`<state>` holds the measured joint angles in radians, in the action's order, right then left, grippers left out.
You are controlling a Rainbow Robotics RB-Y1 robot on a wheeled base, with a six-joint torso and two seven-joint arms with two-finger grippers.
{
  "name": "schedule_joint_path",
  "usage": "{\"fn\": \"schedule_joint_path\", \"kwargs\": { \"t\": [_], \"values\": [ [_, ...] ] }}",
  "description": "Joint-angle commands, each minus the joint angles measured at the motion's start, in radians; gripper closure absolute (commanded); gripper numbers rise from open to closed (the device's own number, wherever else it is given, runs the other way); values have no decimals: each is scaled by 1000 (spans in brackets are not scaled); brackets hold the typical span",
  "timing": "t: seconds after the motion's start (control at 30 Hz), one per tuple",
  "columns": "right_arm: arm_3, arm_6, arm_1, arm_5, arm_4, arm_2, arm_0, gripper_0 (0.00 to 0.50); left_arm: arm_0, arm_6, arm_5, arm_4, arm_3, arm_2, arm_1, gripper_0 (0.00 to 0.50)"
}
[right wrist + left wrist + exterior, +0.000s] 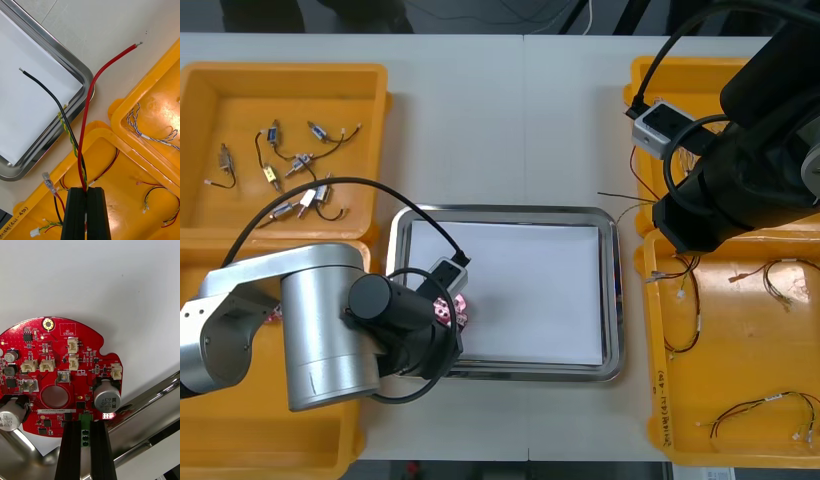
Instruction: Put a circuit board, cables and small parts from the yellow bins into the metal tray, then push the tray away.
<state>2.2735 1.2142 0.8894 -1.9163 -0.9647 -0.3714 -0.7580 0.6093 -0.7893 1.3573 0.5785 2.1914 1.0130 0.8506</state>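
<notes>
At the lower left of the front view, the left gripper [85, 425] is clamped on the green connector at the edge of a round red circuit board [56, 378], which sits over the white inside of the metal tray [505, 212], close to the tray's left rim; whether the board rests on the white surface or hangs just above it cannot be told. At the right centre of that view, the right arm reaches over the two right-hand yellow bins [655, 350]. Its right gripper [87, 190] is closed on a cable [69, 137] of twisted yellow and green strands. A red lead [90, 97] and a black lead [48, 91] rise out of this cable from between the fingers. The black lead's bare tip is over the tray's white inside near a corner; the red lead's tip is over the light table [510, 120]. Small metal parts [300, 165] lie in the bin at upper left, loose cables [770, 405] in the bin at lower right.
</notes>
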Motion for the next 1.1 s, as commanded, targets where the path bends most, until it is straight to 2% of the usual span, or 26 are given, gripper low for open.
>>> {"fn": "schedule_joint_path", "kwargs": {
  "t": [0.03, 0.07, 0.13, 0.17, 0.2, 0.27, 0.37, 0.6, 0.73, 0.87, 1.1],
  "values": [
    [26, -28, -10, -4, 8, -9, -30, 500, 36, 85, -12, -11, 8, 16, -22, 487],
    [26, -28, -12, -4, 8, -9, -30, 500, 35, 87, -14, -12, 8, 16, -22, 433],
    [26, -28, -10, -4, 8, -9, -30, 500, 35, 91, -23, -11, 8, 16, -22, 192],
    [24, -28, -12, -4, 6, -7, -30, 500, 35, 93, -23, -12, 10, 16, -22, 162],
    [24, -28, -12, -4, 8, -7, -30, 500, 35, 94, -27, -11, 10, 16, -22, 106],
    [26, -28, -12, -4, 6, -9, -30, 500, 35, 99, -30, -12, 8, 16, -24, 32],
    [26, -28, -12, -4, 6, -7, -30, 500, 35, 104, -30, -14, 10, 16, -24, 0],
    [24, -22, -29, -4, 9, -14, -30, 500, 35, 113, -30, 3, 13, -10, -22, 0],
    [24, -22, -70, -4, 37, -29, -32, 500, 35, 111, -4, 50, 24, -70, -22, 0],
    [24, -18, -98, -4, 64, -55, -35, 500, 35, 108, 71, 112, 54, -159, -22, 0],
    [24, 4, -127, -4, 66, -123, -58, 500, 35, 96, 229, 235, 102, -329, -24, 0]
  ]
}}
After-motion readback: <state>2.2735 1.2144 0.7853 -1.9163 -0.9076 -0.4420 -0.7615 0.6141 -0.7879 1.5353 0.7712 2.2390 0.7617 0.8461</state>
